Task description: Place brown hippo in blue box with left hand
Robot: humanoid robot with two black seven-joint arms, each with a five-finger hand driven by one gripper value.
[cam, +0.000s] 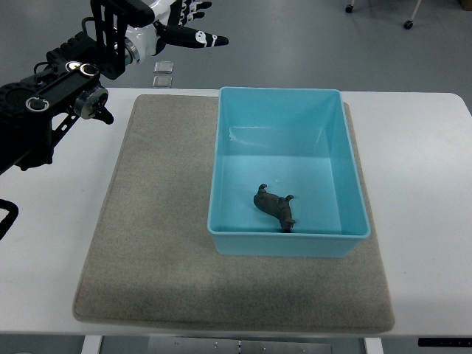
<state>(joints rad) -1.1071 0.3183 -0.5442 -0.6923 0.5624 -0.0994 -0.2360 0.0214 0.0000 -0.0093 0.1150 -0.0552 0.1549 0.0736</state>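
The small brown toy hippo (276, 206) lies inside the rectangular light-blue plastic box (354, 173), near its front wall. The black-and-white left hand (181, 26) hovers beyond the table's far-left corner, fingers extended and empty. The box sits on a grey felt mat (147, 236) covering the white table (428, 221).

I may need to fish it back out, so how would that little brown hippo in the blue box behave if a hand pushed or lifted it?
The brown hippo looks like a small moulded figure, so probably stiff and light. It already lies tipped over, so expect it to slide on the smooth floor of the blue box rather than roll.
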